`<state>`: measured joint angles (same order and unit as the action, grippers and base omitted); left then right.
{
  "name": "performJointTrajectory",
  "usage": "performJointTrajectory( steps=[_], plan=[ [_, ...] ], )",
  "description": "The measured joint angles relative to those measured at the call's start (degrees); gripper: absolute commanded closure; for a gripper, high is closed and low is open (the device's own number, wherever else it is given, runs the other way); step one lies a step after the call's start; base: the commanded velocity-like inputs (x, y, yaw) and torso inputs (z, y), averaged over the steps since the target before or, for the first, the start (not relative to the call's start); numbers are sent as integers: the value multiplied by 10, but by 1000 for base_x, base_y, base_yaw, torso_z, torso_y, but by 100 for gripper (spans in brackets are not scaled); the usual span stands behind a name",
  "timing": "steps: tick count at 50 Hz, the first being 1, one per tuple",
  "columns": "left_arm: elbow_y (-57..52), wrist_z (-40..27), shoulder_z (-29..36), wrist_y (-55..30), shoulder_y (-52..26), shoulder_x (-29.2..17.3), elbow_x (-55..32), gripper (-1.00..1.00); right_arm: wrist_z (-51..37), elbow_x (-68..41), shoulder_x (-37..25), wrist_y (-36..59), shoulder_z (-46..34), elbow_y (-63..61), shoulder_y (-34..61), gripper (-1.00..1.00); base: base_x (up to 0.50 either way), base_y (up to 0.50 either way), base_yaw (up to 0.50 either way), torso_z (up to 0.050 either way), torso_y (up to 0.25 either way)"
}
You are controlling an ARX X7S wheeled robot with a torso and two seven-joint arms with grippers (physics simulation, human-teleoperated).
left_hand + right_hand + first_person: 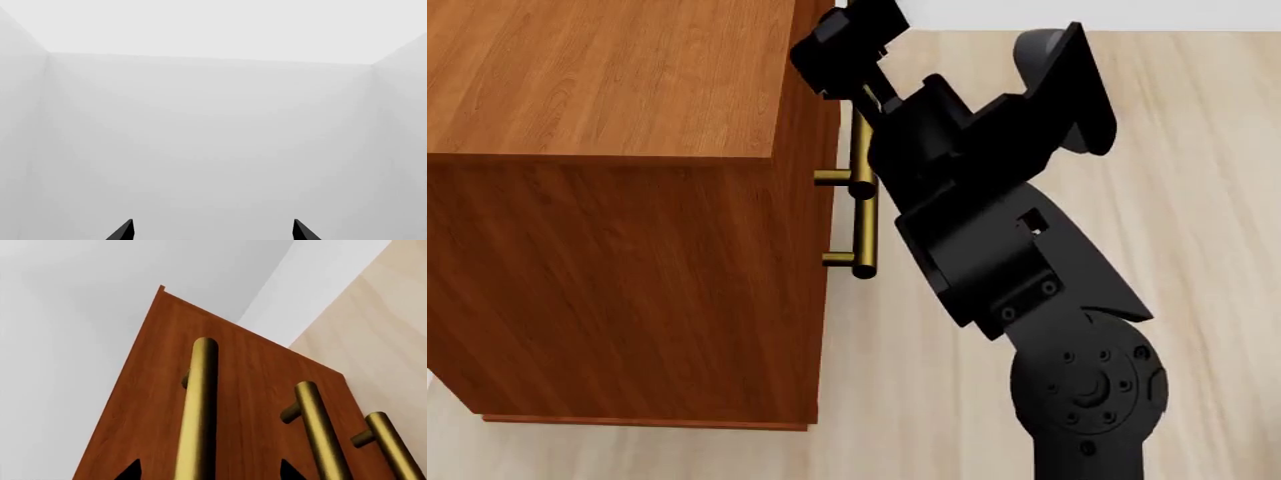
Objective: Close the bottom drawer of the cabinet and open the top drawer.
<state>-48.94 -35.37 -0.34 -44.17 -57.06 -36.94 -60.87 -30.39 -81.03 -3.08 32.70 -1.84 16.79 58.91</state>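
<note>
The cabinet (pixel 601 80) fills the left of the head view, seen from above, with its front facing right. In the right wrist view its front (pixel 153 390) shows three brass bar handles. The nearest and largest, the top drawer's handle (pixel 200 410), runs between my right gripper's (pixel 210 471) spread fingertips (pixel 133 471); they do not touch it. The middle handle (pixel 317 430) and the bottom drawer's handle (pixel 390 445) lie beyond. All three fronts look flush. In the head view my right gripper (pixel 841 60) is at the handle (pixel 861 200). My left gripper (pixel 213 231) is open, facing only white walls.
My right arm (pixel 1014 250) stretches across the middle of the head view, close beside the cabinet's front. Pale wood floor (pixel 1201 200) lies to the right of it. A white wall (pixel 67 315) stands behind the cabinet.
</note>
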Motion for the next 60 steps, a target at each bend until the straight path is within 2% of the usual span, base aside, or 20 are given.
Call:
performJointTrajectory(
  steps=[18,19,60],
  plan=[
    [1,1,3,6,5,-1,4,-100,15,-11,-6,-18,-16,10,0,-100,2,2,4,0,-1],
    [1,1,3,6,6,-1,4,-100,15,-12,-6,-19,-17,10,0,100,0,4,5,0,0],
    [0,-8,8,10,-3,-4,-6,-100,-52,-33,-28,-50,-39,-29,2,100,-3,0,-1,0,1]
  ],
)
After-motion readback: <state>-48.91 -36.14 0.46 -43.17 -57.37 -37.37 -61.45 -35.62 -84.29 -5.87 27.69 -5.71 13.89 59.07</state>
